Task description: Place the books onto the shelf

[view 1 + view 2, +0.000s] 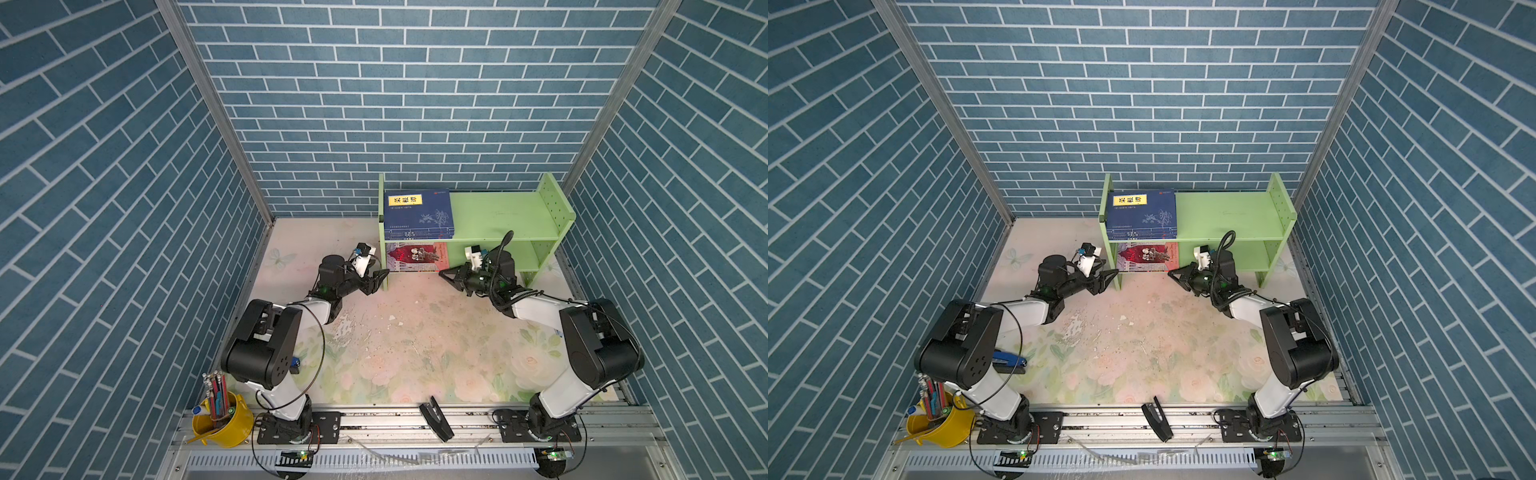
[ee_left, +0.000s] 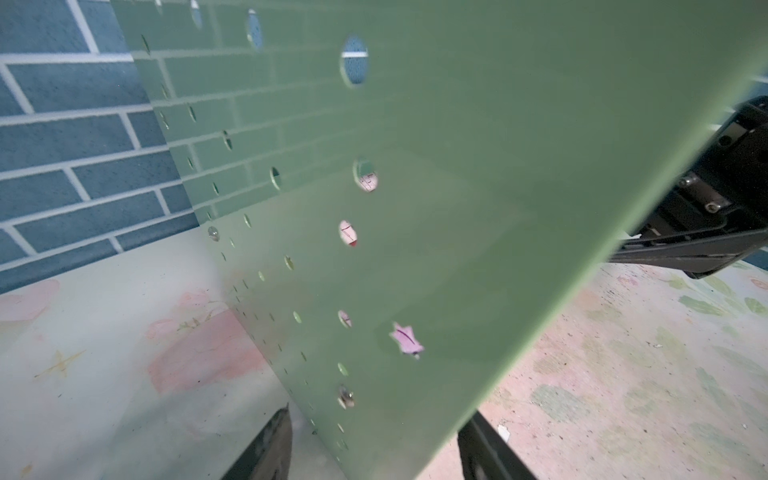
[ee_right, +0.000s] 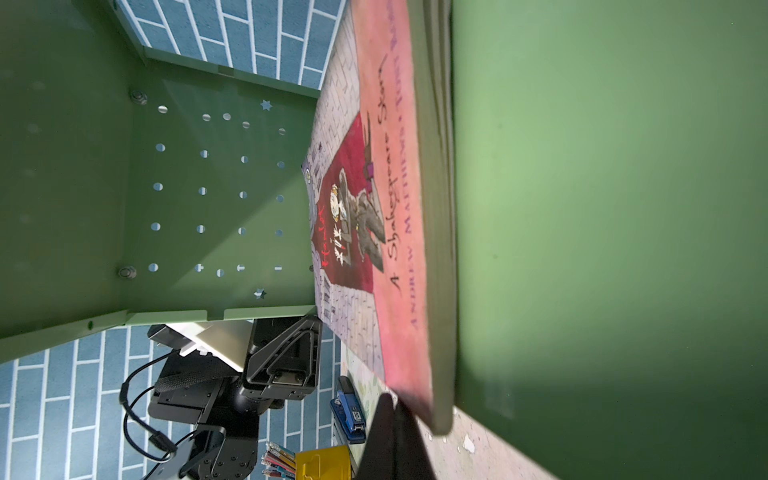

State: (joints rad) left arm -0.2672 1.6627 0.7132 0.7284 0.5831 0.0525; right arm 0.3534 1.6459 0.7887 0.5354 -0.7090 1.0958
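Starting at your far left, the yellow pen cup (image 1: 222, 424) stands at the front corner, and the blue stapler (image 1: 1009, 361) lies on the table near it, partly hidden by the arm. Your left gripper (image 1: 380, 280) is at the front edge of the left end panel (image 2: 457, 187) of the shelf (image 1: 498, 212). Its jaws are apart with the panel between them, and the left wrist view shows a gap beside one finger (image 2: 270, 449).

Just past that panel, the blue books (image 1: 417, 210) lie stacked flat at the left end of the upper tier. The red-and-grey book (image 1: 415, 257) lies flat below them on the lower tier.

Your right gripper (image 1: 444, 276) has its jaws together, holding nothing. Its tip is right at that book's front right corner, though you cannot tell whether it touches. The right end panel (image 1: 555, 208) stands beyond it.
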